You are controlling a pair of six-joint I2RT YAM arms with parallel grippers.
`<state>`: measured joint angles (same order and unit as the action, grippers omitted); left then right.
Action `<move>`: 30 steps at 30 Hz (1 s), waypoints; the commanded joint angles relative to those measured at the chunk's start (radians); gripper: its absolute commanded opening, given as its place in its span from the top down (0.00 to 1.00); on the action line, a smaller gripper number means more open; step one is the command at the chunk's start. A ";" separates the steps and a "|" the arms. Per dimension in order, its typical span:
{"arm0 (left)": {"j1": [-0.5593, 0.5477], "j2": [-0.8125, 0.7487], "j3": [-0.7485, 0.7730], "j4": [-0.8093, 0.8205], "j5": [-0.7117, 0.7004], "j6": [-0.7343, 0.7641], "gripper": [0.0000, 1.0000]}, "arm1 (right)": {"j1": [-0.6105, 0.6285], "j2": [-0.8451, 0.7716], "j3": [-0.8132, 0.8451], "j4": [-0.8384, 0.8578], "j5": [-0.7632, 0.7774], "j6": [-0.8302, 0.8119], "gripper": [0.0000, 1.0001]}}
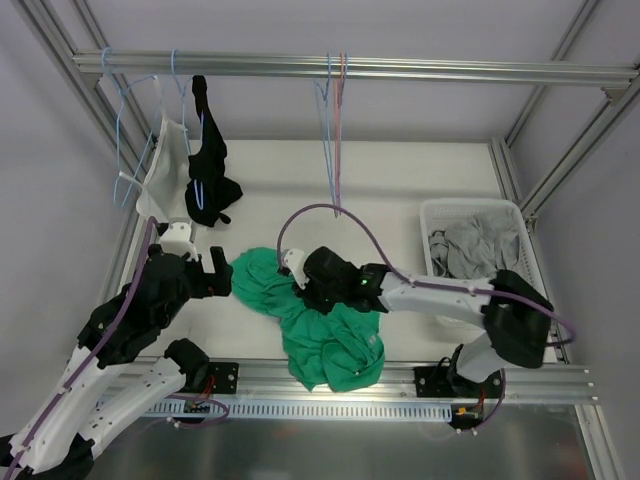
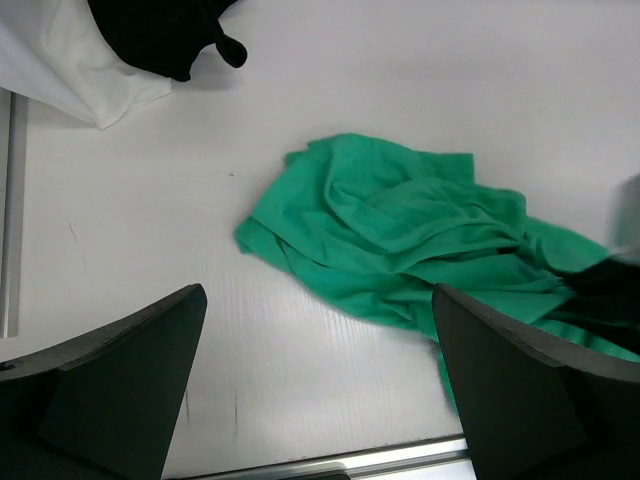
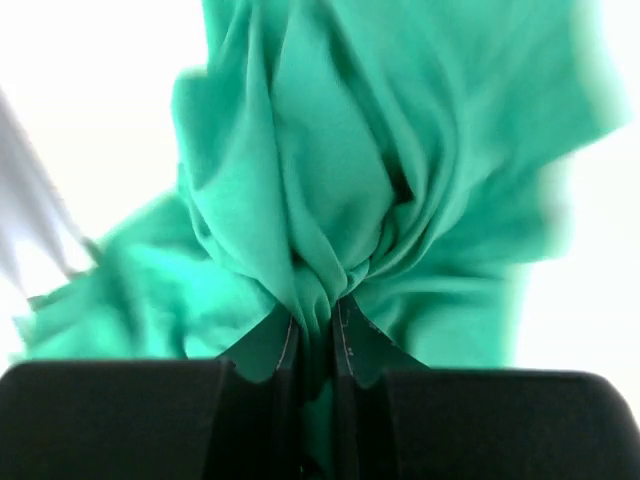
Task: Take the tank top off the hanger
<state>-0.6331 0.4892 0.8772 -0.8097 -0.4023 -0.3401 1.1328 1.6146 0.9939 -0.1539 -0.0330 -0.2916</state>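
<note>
**Right gripper pinches the green top on the table; left gripper stands wide open**

Your workspace is the flat white table (image 1: 400,180), with the long aluminium rail (image 1: 450,68) running across the far side above it.

The crumpled green fabric tank top (image 1: 335,340) lies in a heap on the table at the near middle, between your two arms and down off the rail.

At the right edge sits the white slotted plastic basket (image 1: 470,207), with grey clothes (image 1: 480,245) bundled inside.

At the far left, a white garment (image 1: 165,170) and a black garment (image 1: 208,160) hang side by side from the rail on thin blue wire hangers.

Your right gripper (image 3: 318,325) is down on the middle of the heap. Its jaws are drawn almost together on a gathered fold of the green fabric tank top (image 3: 330,150), which bunches up between them.

Your left gripper (image 2: 315,300) hovers just left of the heap with its jaws spread wide, holding nothing and clear of the cloth (image 2: 400,230).

Two thin wire hangers (image 1: 332,130), one blue and one pink, hang from the middle of the rail, beyond the heap.
</note>
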 commanded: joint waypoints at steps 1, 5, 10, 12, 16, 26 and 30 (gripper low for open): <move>0.009 -0.004 -0.009 0.024 -0.007 0.016 0.01 | 0.001 -0.246 0.012 0.005 0.090 0.037 1.00; 0.009 -0.020 -0.012 0.024 -0.020 0.012 0.01 | 0.001 -0.473 0.002 0.001 0.235 0.052 1.00; 0.007 -0.029 -0.015 0.024 -0.030 0.010 0.01 | -0.008 -0.622 0.067 -0.140 0.306 0.043 1.00; 0.009 -0.031 -0.015 0.024 -0.033 0.009 0.01 | -0.010 -0.689 0.110 -0.192 0.323 0.035 1.00; 0.007 -0.028 -0.015 0.024 -0.035 0.007 0.01 | -0.014 -0.763 0.208 -0.303 0.424 0.006 1.00; 0.009 -0.026 -0.015 0.024 -0.032 0.007 0.01 | -0.201 -0.736 0.592 -0.535 0.601 -0.066 1.00; 0.007 -0.027 -0.017 0.024 -0.029 0.009 0.01 | -0.338 -0.668 0.750 -0.599 0.643 -0.125 1.00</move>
<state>-0.6331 0.4667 0.8673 -0.8062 -0.4217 -0.3401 0.8658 0.9070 1.6348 -0.7273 0.5350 -0.3500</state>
